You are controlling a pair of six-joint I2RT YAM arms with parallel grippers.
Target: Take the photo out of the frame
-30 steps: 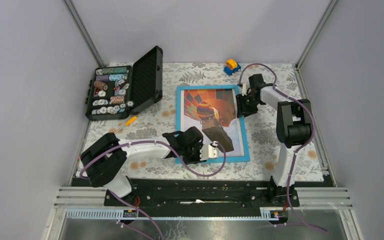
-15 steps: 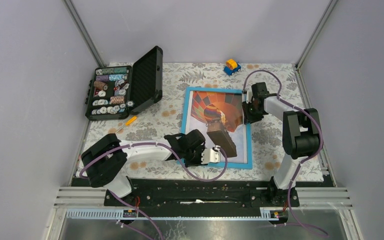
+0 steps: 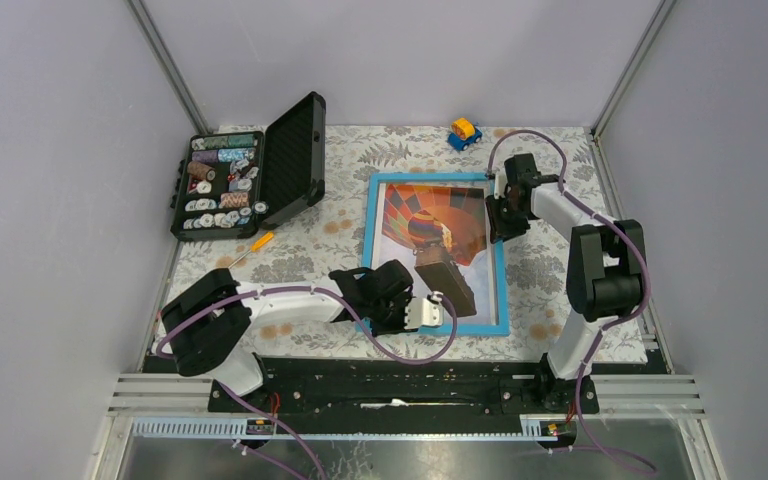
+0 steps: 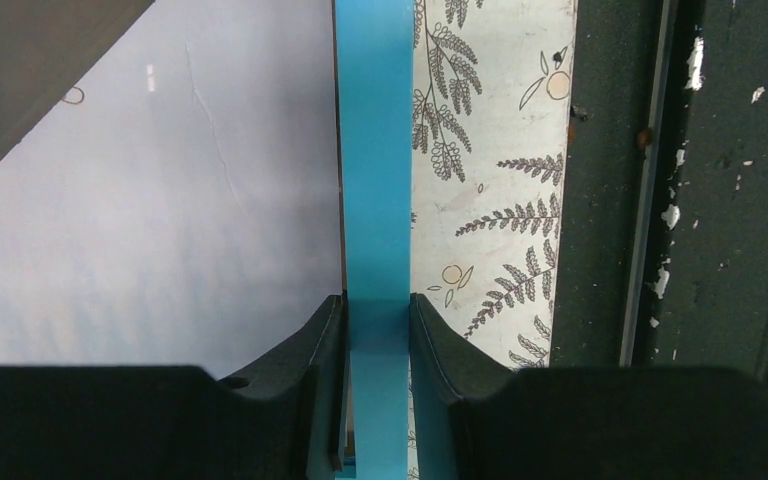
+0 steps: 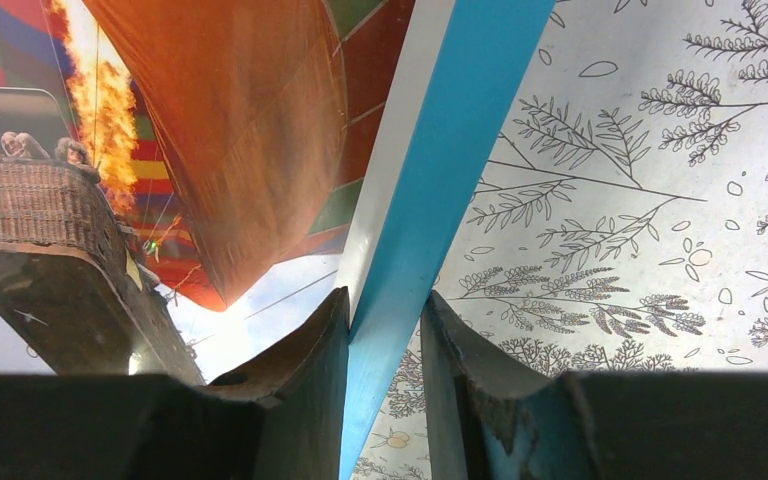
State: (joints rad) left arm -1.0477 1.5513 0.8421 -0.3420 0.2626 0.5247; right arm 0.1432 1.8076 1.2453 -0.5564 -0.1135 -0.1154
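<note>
The frame (image 3: pixel 438 255) lies face up near the middle of the table (image 3: pixel 540 300), which is covered with a leaf-patterned cloth, and its blue border runs slightly askew to the table's edges. The photo (image 3: pixel 430 215) sits inside the frame, showing an orange and red balloon with a brown basket against pale sky. The left gripper (image 3: pixel 422 310) reaches in from the near left and pinches the near blue border; in the left wrist view its two dark fingers (image 4: pixel 320 350) press against either side of the blue strip, with the pale part of the photo on one side and the leafy cloth on the other. The right gripper (image 3: pixel 505 215) comes in from the far right and pinches the frame's right border; in the right wrist view its fingers (image 5: pixel 310 350) sit on both sides of the blue strip, with a narrow white band between strip and photo. An open black case (image 3: pixel 245 180) of chips stands at the far left of the table, well apart from the frame. A small yellow tool (image 3: pixel 260 241) lies between the case and the frame. A small toy car (image 3: pixel 463 132) sits at the far edge.
</note>
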